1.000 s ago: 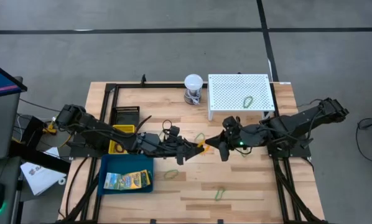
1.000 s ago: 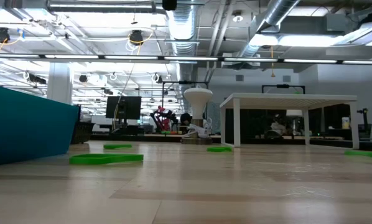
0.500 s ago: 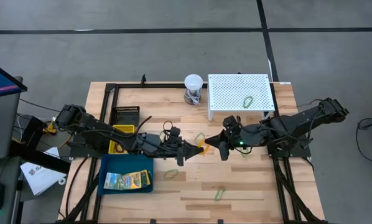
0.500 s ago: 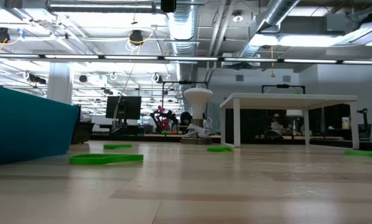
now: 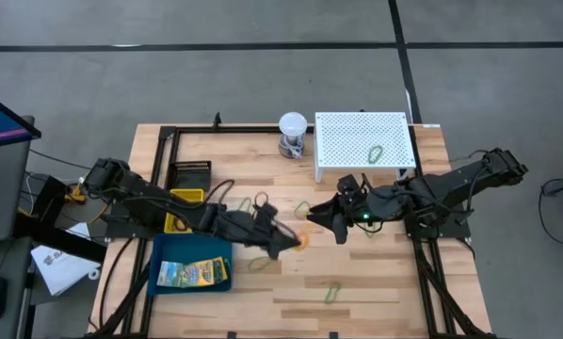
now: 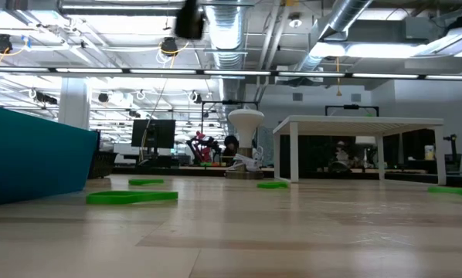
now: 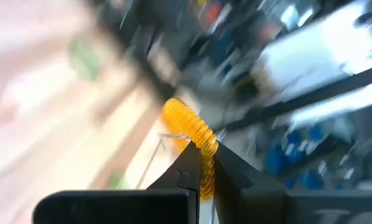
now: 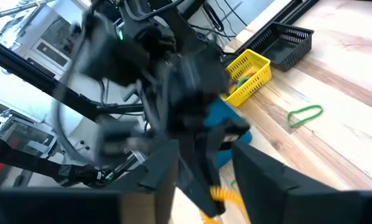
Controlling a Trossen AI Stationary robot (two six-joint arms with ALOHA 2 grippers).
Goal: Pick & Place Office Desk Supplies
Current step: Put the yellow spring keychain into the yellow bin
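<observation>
- Two tools meet mid-tabletop: left tool pinches the orange coiled loop tight.
- Right tool, fingers parted, holds nothing, just beside.
- Yellow bin lies behind the left tool, nearer its arm.

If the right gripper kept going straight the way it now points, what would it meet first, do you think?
Most likely the left gripper, shut on the orange coil: in the right wrist view it sits directly ahead of the right gripper, whose fingers stand open. Depth is hard to judge.
</observation>
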